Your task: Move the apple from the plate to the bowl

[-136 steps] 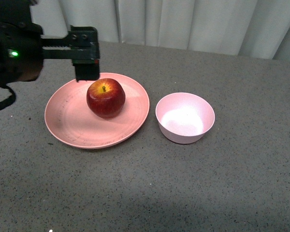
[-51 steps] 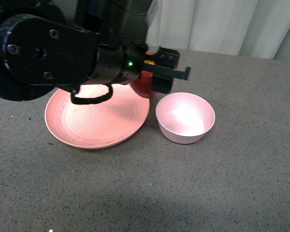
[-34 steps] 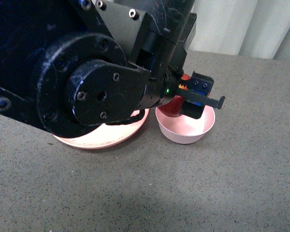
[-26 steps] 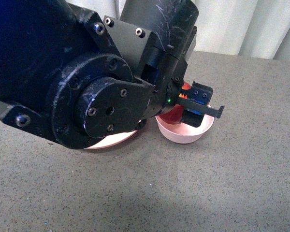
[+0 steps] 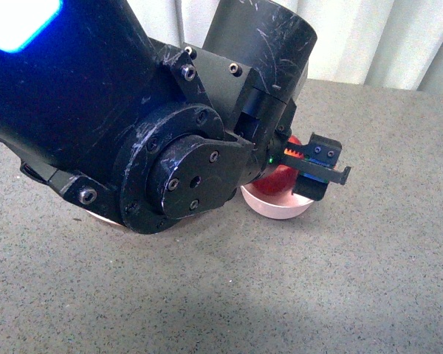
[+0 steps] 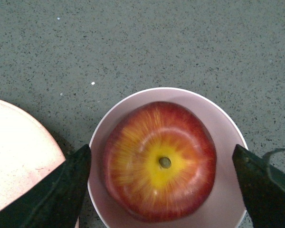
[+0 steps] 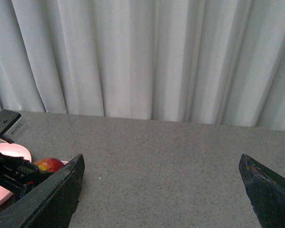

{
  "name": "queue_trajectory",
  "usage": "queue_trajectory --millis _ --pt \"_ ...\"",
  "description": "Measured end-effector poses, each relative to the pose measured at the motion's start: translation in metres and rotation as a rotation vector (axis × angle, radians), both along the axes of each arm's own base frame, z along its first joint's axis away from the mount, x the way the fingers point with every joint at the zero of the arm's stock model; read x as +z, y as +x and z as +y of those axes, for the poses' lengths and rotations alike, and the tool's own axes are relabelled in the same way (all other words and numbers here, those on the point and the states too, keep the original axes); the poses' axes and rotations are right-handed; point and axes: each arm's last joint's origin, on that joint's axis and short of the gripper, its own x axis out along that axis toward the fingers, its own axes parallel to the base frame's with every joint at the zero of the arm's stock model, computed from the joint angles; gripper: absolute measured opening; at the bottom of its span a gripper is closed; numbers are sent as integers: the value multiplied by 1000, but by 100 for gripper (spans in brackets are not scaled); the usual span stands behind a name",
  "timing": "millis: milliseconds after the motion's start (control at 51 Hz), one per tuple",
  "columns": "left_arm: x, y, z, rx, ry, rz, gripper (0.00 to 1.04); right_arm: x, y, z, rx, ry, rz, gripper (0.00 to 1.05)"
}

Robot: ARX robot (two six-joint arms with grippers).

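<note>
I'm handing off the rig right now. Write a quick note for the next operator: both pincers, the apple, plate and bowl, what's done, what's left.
Left pincer: open above the bowl, fingers either side of the apple, not touching it.
Right pincer: open, empty, facing the curtain, away from the work.
Apple: sitting in the bowl, stem up.
Plate: beside the bowl; the part in view is bare.
Done: apple is in the bowl.
Left: probably only lifting the left arm clear without bumping the bowl.
</note>
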Motion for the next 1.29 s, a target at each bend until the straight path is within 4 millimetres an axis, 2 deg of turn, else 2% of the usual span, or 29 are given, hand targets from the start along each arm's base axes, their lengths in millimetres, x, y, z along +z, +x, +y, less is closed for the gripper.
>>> queue_trajectory --millis 59,118,176,451,529,588,647,745,804,961,1020,1294 --pt "4 -1 1 5 -14 -16 96 0 0 0 0 0 0 95" --pt "8 -2 4 15 -22 -31 100 0 0 0 0 0 0 95" --pt "15 -5 9 35 -47 -50 97 0 0 0 0 0 0 95" --pt "47 -25 44 158 -95 -193 98 0 0 0 0 0 0 95" --pt "47 -32 57 340 -89 -388 85 0 0 0 1 0 0 95" --pt "45 -43 75 414 -113 -461 76 0 0 0 1 0 0 95" --pt "52 -60 107 457 -140 -523 62 0 0 0 -2 0 0 95" --pt "64 -82 141 471 -150 -549 42 0 0 0 -3 0 0 95" --pt "65 -90 151 470 -146 -547 35 0 0 0 -2 0 0 95" --pt "67 -119 186 479 -128 -533 4 0 0 0 0 0 0 95" --pt "69 -130 196 465 -130 -533 4 0 0 0 0 0 0 95" --pt "81 -154 218 475 -124 -523 4 0 0 0 0 0 0 95"
